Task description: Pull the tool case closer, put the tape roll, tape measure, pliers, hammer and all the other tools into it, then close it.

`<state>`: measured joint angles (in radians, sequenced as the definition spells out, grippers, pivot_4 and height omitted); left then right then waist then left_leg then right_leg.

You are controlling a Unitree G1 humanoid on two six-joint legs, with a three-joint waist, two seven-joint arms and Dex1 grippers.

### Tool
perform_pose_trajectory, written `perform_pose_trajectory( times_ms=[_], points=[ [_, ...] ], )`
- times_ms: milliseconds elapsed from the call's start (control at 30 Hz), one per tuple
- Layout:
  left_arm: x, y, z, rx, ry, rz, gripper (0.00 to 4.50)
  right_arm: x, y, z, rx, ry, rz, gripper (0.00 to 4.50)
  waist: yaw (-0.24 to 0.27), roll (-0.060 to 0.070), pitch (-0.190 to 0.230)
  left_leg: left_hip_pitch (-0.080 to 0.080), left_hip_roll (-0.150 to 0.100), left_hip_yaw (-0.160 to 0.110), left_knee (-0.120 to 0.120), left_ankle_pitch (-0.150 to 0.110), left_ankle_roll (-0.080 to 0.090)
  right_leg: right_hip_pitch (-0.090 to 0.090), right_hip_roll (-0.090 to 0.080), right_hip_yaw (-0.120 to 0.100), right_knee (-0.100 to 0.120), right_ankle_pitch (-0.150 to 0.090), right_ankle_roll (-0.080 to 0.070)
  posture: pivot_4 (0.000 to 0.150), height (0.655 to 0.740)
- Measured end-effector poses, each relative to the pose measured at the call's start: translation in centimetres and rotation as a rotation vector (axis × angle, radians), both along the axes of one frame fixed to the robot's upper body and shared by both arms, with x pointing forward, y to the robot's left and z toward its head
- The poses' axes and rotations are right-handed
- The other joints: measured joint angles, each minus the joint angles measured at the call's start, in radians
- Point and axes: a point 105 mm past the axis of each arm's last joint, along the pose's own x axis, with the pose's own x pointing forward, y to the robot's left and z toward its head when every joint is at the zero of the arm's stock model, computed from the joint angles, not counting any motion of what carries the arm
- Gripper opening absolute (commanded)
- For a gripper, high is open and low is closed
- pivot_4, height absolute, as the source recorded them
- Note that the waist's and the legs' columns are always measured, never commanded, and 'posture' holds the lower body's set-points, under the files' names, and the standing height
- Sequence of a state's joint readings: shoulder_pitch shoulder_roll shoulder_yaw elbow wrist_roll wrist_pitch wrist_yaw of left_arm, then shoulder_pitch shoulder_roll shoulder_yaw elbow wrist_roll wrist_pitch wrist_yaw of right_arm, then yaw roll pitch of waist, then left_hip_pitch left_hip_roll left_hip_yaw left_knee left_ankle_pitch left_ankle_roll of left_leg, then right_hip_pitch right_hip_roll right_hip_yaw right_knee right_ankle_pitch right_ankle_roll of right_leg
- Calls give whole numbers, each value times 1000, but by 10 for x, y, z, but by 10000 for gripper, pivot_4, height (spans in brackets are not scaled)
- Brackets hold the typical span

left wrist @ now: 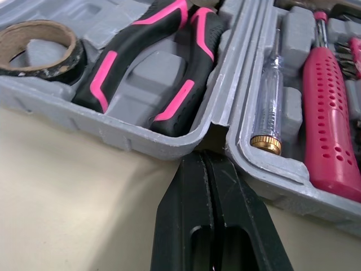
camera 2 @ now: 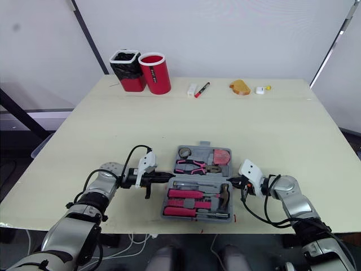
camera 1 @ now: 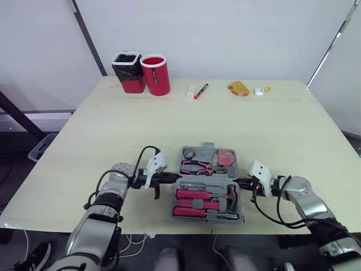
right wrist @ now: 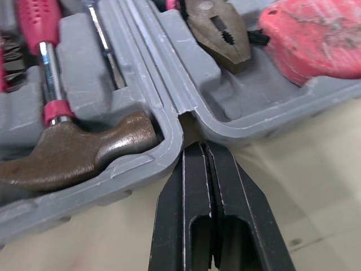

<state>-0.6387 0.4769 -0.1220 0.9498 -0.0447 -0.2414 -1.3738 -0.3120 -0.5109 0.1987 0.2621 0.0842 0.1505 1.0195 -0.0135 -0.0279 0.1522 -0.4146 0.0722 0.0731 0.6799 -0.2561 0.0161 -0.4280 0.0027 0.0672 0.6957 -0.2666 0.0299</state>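
— Where's the tool case (left wrist: 130, 131) lying?
— On the table (camera 1: 113, 130), by the near edge, between the left gripper (left wrist: 206, 161) and right gripper (right wrist: 197, 148).
— And inside?
— Far half: tape roll (left wrist: 42, 28), pliers (camera 1: 197, 166), tape measure (right wrist: 316, 39), left to right. Hammer (right wrist: 84, 152) in the near half, right side.

Surface finish: case, contents, table.
Tool case (left wrist: 113, 127): grey moulded plastic, matt, lightly scuffed. Pliers (left wrist: 163, 62): grips of matt pink-and-black plastic, jaws of dull metal. Hammer (right wrist: 73, 152): head of brown, tarnished metal, rough. Tape roll (left wrist: 39, 45): worn black tape on a cardboard core. Table (left wrist: 73, 197): pale, smooth, matt.
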Motion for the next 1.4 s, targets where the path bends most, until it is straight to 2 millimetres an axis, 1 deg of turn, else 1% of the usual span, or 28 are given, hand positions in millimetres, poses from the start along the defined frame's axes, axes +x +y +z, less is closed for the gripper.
perform_pose_trajectory(
  times_ms=[167,367,933,1000,1067,1133,1200,1233,1267,1333,1367,1400],
  points=[
    [-9,0,-2,5,30,-40,154,-5,0,-1,-5,18,15,0,-1,0,0,0,0,0,0,0,0,0,0,0,0,0,0,1500,7400],
    [-16,0,-3,2,53,-60,154,-7,-1,-1,-8,19,16,0,0,0,0,0,0,0,0,0,0,0,0,0,0,0,0,1500,7400],
    [-17,0,-2,3,58,-60,154,-11,-2,-1,-13,30,4,0,0,0,0,0,0,0,0,0,0,0,0,0,0,0,0,1500,7400],
    [-18,2,-2,0,53,-55,154,-11,-7,2,1,27,-11,0,0,0,0,0,0,0,0,0,0,0,0,0,0,0,0,1500,7400],
    [-20,11,2,-1,35,-41,154,-11,-19,6,10,30,-41,0,-2,0,0,0,0,0,0,0,0,0,0,0,0,0,0,1500,7400],
    [-19,23,10,-13,4,-6,154,-8,-35,12,4,26,-86,0,-3,0,0,0,1,0,0,0,0,0,0,0,0,0,0,1500,7400],
    [-20,27,21,-42,-28,4,154,-2,-40,22,33,7,-118,0,-4,0,0,0,1,0,0,0,0,0,0,0,0,0,0,1500,7400],
    [-21,27,26,-59,-42,0,154,1,-40,26,52,3,-132,0,-3,0,0,0,1,0,0,0,0,0,0,0,0,0,0,1500,7400],
    [-25,24,32,-82,-53,-18,0,7,-38,34,89,-5,-149,3997,-3,0,0,0,1,0,0,0,0,0,0,0,0,0,0,1500,7400],
    [-30,19,37,-104,-54,-35,0,14,-34,42,146,0,-175,6399,-2,0,0,0,1,0,0,0,0,0,0,0,0,0,0,1500,7400],
    [-33,16,40,-121,-51,-43,0,18,-31,45,187,16,-191,12623,-3,0,0,0,1,0,0,0,0,0,0,0,0,0,0,1500,7400],
    [-38,9,46,-151,-48,-70,0,24,-24,52,261,55,-213,16852,-3,0,0,0,1,0,0,0,0,0,0,0,1,0,0,1500,7400]
  ],
)
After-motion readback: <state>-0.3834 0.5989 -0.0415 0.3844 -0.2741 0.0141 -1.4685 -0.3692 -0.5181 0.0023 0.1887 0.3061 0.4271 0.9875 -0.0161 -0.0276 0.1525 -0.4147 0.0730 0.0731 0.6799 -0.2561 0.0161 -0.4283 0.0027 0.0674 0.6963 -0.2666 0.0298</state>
